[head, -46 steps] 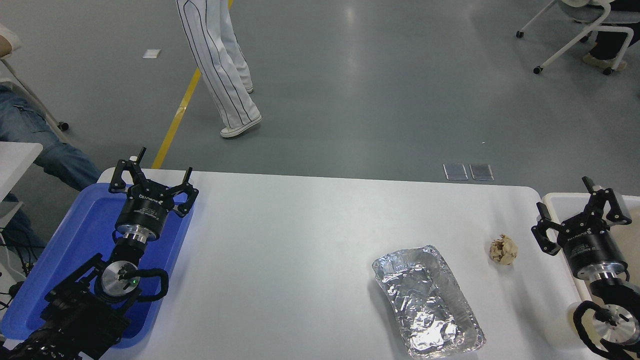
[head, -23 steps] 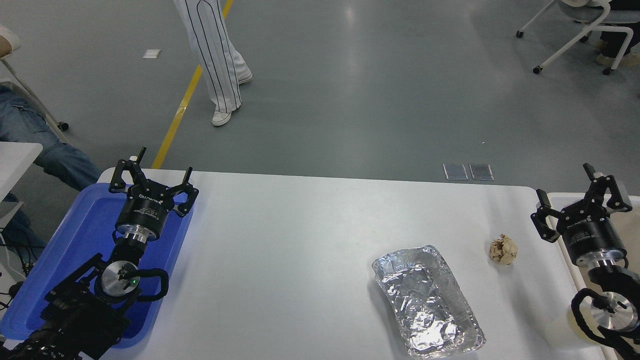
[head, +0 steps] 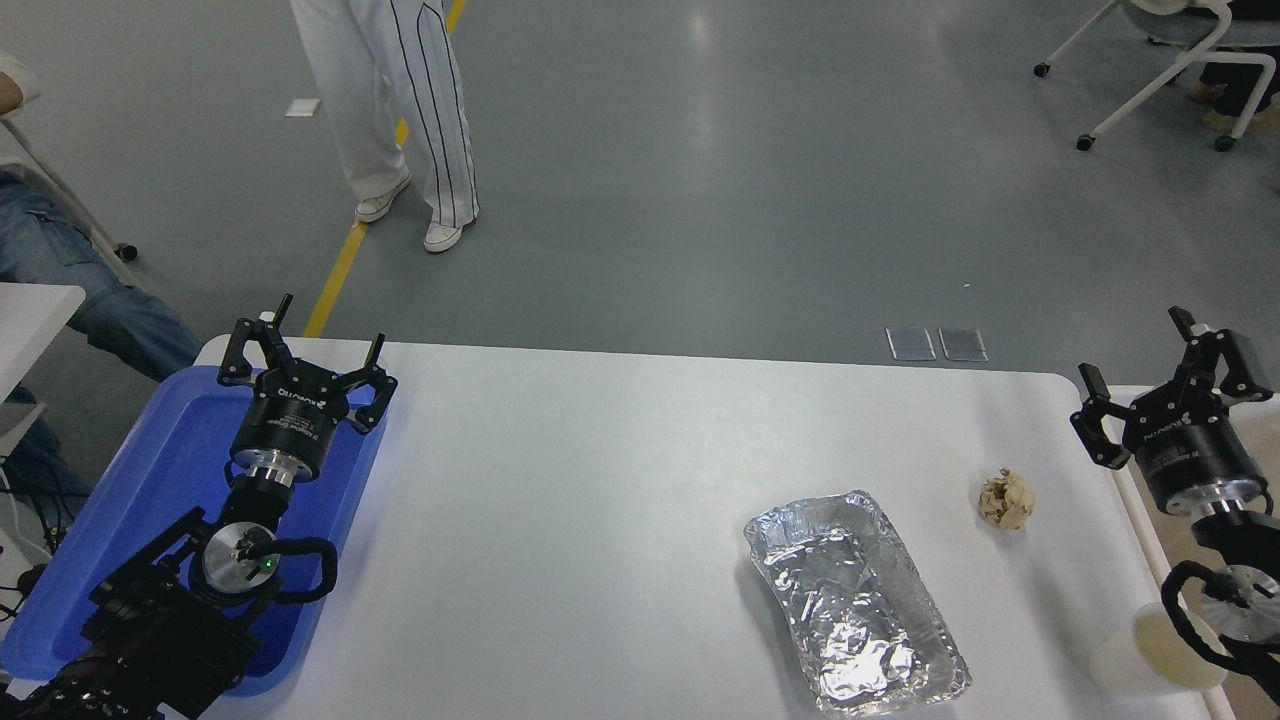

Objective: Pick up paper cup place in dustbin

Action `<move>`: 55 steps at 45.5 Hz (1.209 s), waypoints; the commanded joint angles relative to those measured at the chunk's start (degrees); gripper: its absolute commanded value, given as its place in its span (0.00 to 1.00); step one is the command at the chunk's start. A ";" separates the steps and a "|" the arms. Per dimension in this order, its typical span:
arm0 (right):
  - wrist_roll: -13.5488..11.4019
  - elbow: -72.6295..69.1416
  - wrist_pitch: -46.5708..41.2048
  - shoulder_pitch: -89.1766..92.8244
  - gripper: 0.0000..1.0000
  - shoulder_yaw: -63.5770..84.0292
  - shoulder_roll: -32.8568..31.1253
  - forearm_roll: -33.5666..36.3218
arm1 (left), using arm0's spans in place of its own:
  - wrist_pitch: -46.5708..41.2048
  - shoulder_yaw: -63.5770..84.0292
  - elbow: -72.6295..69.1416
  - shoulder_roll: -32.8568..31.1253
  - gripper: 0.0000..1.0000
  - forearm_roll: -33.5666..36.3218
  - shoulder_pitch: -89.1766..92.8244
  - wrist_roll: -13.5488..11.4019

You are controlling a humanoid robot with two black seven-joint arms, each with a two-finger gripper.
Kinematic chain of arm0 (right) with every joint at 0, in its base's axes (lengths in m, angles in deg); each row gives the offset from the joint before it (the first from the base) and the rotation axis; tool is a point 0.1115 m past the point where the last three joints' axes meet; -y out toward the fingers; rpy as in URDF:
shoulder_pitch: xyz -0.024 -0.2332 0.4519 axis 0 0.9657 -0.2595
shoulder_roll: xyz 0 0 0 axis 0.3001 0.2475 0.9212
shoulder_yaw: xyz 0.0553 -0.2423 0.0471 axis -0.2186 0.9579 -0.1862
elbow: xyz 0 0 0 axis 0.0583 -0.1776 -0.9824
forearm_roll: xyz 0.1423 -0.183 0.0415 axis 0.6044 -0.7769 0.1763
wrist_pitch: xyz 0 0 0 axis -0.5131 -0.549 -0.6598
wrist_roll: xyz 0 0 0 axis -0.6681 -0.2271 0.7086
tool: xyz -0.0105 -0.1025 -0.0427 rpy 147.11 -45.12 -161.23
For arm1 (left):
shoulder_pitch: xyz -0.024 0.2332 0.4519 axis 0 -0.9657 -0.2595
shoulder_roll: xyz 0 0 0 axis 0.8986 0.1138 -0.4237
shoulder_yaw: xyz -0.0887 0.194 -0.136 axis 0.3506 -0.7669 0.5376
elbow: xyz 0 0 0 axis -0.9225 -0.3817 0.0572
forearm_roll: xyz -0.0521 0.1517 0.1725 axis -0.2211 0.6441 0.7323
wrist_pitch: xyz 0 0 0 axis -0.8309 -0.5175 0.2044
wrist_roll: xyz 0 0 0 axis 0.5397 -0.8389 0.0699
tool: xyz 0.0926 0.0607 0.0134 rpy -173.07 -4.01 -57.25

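White and small, the paper cup (head: 1150, 655) stands upright at the near right corner of the table (head: 620, 480), its cream mouth turned up toward our right arm, whose black cable loops across the rim. Just to the right, the dustbin (head: 1135, 490) shows only its white rim and a strip of beige inside at the picture's edge. Our right gripper (head: 1165, 385) hangs over the bin's far end, fingers spread wide and holding nothing. A crumpled brown paper ball (head: 1006, 499) sits on the table left of it, with a foil tray (head: 855, 603) nearer us. Our left gripper (head: 303, 345), also wide open, is parked over the blue tray (head: 150, 500). A person's legs (head: 400, 110) stand on the floor beyond.
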 commanded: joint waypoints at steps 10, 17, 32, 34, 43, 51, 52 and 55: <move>-0.07 -0.48 -0.14 -7.35 1.00 20.89 -10.04 0.13 | 0.06 0.00 0.02 0.01 1.00 0.00 0.00 0.00; -0.08 -0.74 -0.23 -10.86 1.00 28.45 -14.34 0.13 | 0.06 0.00 0.02 0.01 1.00 0.00 0.00 0.00; -0.08 -2.50 -2.86 -20.79 1.00 46.29 -24.28 -0.22 | 0.06 0.00 0.02 0.01 1.00 0.00 0.00 0.00; -0.08 -2.76 -4.18 -22.46 1.00 49.63 -25.16 -0.31 | 0.06 0.00 0.02 0.01 1.00 0.00 0.00 0.00; -0.08 -3.03 -9.28 -32.21 1.00 65.71 -26.13 -0.57 | 0.06 0.00 0.02 0.01 1.00 0.00 0.00 0.00; -0.08 -2.94 -11.92 -42.76 1.00 82.76 -24.73 -0.66 | 0.06 0.00 0.02 0.01 1.00 0.00 0.00 0.00; -0.08 -3.03 -12.09 -43.99 1.00 84.69 -24.46 -0.66 | 0.06 0.00 0.02 0.01 1.00 0.00 0.00 0.00; -0.16 -3.03 -12.36 -47.77 1.00 90.14 -23.58 -0.75 | 0.06 0.00 0.02 0.01 1.00 0.00 0.00 0.00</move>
